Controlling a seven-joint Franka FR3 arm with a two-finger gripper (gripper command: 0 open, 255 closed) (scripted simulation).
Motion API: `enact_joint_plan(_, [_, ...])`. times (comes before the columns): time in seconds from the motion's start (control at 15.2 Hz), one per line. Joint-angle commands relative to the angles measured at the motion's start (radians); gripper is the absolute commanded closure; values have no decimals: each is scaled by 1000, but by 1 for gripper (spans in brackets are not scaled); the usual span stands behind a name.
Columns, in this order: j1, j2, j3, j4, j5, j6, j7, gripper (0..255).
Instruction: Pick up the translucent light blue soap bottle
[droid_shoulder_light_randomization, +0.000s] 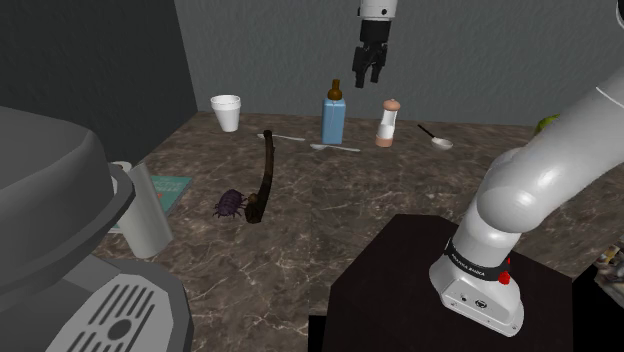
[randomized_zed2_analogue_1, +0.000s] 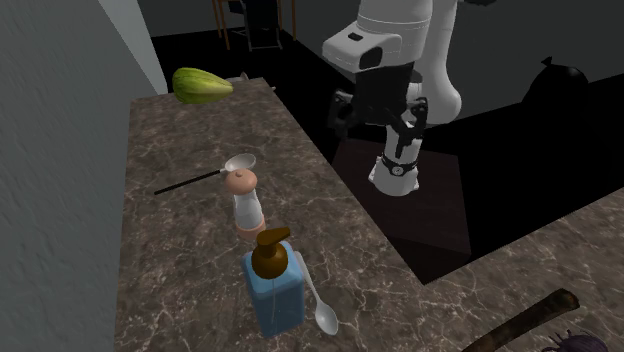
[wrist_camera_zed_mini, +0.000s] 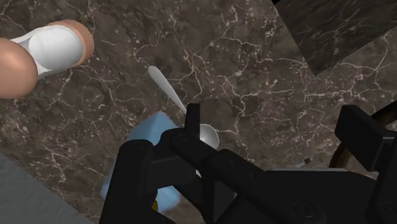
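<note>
The light blue soap bottle (droid_shoulder_light_randomization: 333, 120) with a brown pump top stands upright near the back of the dark marble counter (droid_shoulder_light_randomization: 330, 230). My black gripper (droid_shoulder_light_randomization: 368, 68) hangs open high above it, a little toward the shoulder view's right, holding nothing. In the second exterior view the bottle (randomized_zed2_analogue_1: 274, 290) stands in the foreground and the gripper (randomized_zed2_analogue_1: 377, 112) hovers well above the counter's edge. In the wrist view the bottle (wrist_camera_zed_mini: 147, 141) shows partly behind the gripper (wrist_camera_zed_mini: 248, 167), whose fingers stand apart.
A small white bottle with a peach cap (droid_shoulder_light_randomization: 388, 123) stands just right of the soap bottle. A spoon (droid_shoulder_light_randomization: 335, 147) lies in front of it, another spoon (droid_shoulder_light_randomization: 437, 137) farther right. White cup (droid_shoulder_light_randomization: 227, 112), dark curved stick (droid_shoulder_light_randomization: 262, 185), coffee machine (droid_shoulder_light_randomization: 70, 250) on the left.
</note>
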Motion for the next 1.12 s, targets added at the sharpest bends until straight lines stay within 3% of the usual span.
enact_joint_plan(0.0, [-2, 79, -27, 67, 4, 14, -48, 0])
enact_joint_plan(0.53, [-25, 399, -100, 387, 68, 11, -214, 0])
enact_joint_plan(0.92, [-83, 681, -122, 735, 150, -64, -326, 0])
enact_joint_plan(1.06, [-86, 687, -120, 729, 151, -52, -328, 0])
